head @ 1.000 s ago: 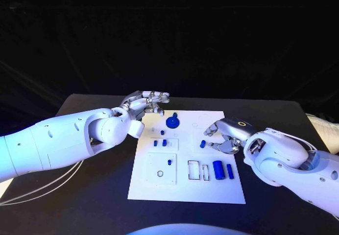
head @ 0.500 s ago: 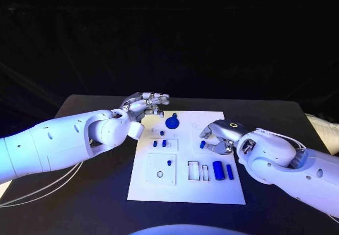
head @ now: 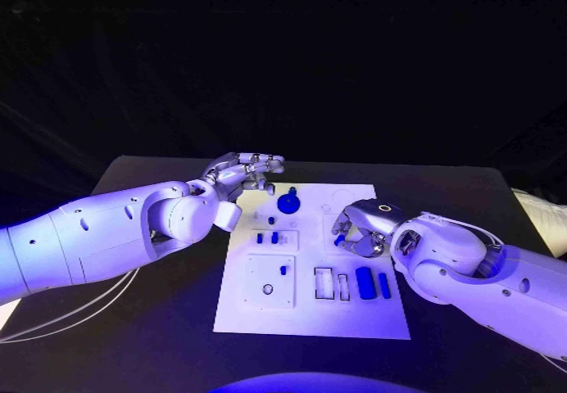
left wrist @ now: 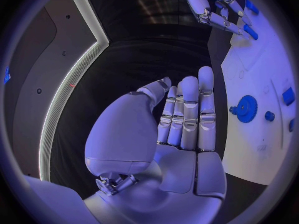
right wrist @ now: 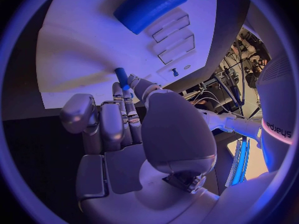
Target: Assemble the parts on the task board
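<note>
Right hand [head: 364, 228] sits low over the right-middle of the flat white rectangular task board [head: 310, 319], fingers curled in. The right wrist view shows a short blue peg-like part [right wrist: 121, 77] pinched at the fingertips, its free end pointing at the board. In the head view the same part [head: 339, 240] shows as a blue spot under the hand, close to or touching the surface; I cannot tell which, as the hand covers it.

Left hand [head: 245, 173] hovers at the board's far left corner. Its fingers are extended and held side by side, and it holds nothing (left wrist view [left wrist: 168, 134] confirms an empty palm).

Other parts on the board:
- round blue toothed gear [head: 288, 202], near the far end
- two small blue upright pegs [head: 268, 239] in a left-hand recess
- large blue cylinder [head: 366, 283] with a thinner blue bar [head: 384, 285] just beside it, near the right edge
- two empty rectangular slots [head: 331, 283] to the left of them

Step, as judged: grasping the peg to pick it up.

Risks:
- The grip is at the fingertips only, so the peg could tilt or slip out.
- The curled fingers hide the target, so misalignment would go unnoticed.
- Upward pull on a jammed peg could shift the board, which the left hand is not holding.
</note>
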You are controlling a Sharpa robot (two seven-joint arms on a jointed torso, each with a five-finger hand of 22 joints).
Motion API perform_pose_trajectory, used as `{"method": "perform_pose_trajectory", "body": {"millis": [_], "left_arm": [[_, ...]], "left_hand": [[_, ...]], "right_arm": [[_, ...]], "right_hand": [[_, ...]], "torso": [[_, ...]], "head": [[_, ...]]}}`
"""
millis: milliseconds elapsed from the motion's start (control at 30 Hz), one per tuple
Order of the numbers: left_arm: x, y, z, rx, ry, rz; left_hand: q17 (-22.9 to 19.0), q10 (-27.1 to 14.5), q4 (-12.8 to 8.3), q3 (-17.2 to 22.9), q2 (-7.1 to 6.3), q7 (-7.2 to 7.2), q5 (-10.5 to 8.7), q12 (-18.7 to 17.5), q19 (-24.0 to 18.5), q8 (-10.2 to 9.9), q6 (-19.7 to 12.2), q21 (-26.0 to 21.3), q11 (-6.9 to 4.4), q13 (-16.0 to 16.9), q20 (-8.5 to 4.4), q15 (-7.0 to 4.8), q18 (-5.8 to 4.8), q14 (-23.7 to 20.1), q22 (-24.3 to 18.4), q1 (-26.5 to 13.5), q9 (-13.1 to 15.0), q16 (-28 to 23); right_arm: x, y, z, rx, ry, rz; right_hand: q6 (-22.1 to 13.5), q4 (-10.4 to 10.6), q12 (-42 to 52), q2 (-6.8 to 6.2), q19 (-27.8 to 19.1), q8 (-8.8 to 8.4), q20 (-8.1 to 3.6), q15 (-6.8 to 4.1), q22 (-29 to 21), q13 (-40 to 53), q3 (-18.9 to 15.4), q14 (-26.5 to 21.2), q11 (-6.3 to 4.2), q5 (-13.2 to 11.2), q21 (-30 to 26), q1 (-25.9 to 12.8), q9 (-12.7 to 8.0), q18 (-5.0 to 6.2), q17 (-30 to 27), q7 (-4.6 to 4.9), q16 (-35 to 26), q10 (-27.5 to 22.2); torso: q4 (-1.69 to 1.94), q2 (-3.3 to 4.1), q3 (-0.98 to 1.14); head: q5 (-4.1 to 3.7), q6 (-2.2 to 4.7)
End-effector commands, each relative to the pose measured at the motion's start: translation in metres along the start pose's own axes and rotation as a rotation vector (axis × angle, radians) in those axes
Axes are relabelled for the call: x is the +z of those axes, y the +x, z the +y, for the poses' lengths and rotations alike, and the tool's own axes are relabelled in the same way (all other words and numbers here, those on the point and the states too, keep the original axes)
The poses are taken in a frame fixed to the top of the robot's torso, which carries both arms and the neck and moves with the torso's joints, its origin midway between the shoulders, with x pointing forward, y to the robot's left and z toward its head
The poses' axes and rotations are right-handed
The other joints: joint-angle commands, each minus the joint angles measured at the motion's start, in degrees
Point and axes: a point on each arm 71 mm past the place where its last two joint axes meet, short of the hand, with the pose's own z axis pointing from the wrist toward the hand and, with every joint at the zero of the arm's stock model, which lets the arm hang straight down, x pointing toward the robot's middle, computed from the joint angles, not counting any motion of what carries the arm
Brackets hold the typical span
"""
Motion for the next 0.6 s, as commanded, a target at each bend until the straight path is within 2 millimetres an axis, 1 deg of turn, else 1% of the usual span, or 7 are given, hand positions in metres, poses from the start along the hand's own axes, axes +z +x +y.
{"method": "perform_pose_trajectory", "body": {"millis": [33, 233, 600], "left_arm": [[0.0003, 0.0031, -0.0002, -0.004, 0.0, 0.026], [0.0004, 0.0034, 0.0002, -0.005, -0.004, 0.029], [0.0004, 0.0035, 0.0004, -0.001, -0.007, 0.032]], "left_hand": [[-0.07, -0.47, -0.33, -0.1, -0.05, 0.28, -0.12, 0.39, 0.37, 0.26, -0.31, -0.37, 0.12, 0.09, 0.02, -0.01, 1.05, -0.35, -0.1, 0.68, -0.01, -0.21], [-0.09, -0.55, -0.34, -0.16, -0.08, 0.32, -0.12, 0.42, 0.37, 0.24, -0.38, -0.4, 0.15, 0.08, 0.03, 0.01, 1.04, -0.38, -0.13, 0.67, -0.02, -0.21], [-0.13, -0.69, -0.38, -0.25, -0.11, 0.38, -0.13, 0.46, 0.36, 0.21, -0.51, -0.46, 0.2, 0.08, 0.05, 0.05, 1.03, -0.43, -0.18, 0.67, -0.04, -0.21]], "right_arm": [[0.0, 0.006, 0.0007, -0.023, 0.001, 0.037], [0.0014, 0.0071, -0.0003, -0.037, 0.008, 0.035], [0.0034, 0.0126, -0.0005, -0.045, 0.011, 0.051]], "right_hand": [[0.61, -0.13, -0.23, 0.92, 0.35, 0.41, -0.28, -0.42, 0.06, 0.1, 0.69, 1.56, -0.07, -0.32, 0.2, 0.25, 0.09, 0.36, 0.05, 0.01, 0.36, 0.69], [0.87, -0.43, -0.57, 1.01, 0.38, 0.36, -0.36, -0.44, 0.04, 0.07, 1.28, 1.57, -0.15, -0.46, 0.19, 0.61, 0.12, 0.36, 0.02, -0.02, 0.37, 1.04], [0.77, -0.76, -0.98, 0.85, 0.42, 0.13, -0.39, -0.41, 0.15, 0.03, 1.74, 1.6, -0.09, -0.56, 0.25, 0.87, 0.07, 0.32, 0.14, 0.07, 0.48, 1.14]], "torso": [[-0.01, -0.04, 0.03], [0.07, -0.05, -0.01], [0.01, -0.01, 0.02]], "head": [[0.0, 0.0], [-0.03, -0.04], [0.01, -0.08]]}}
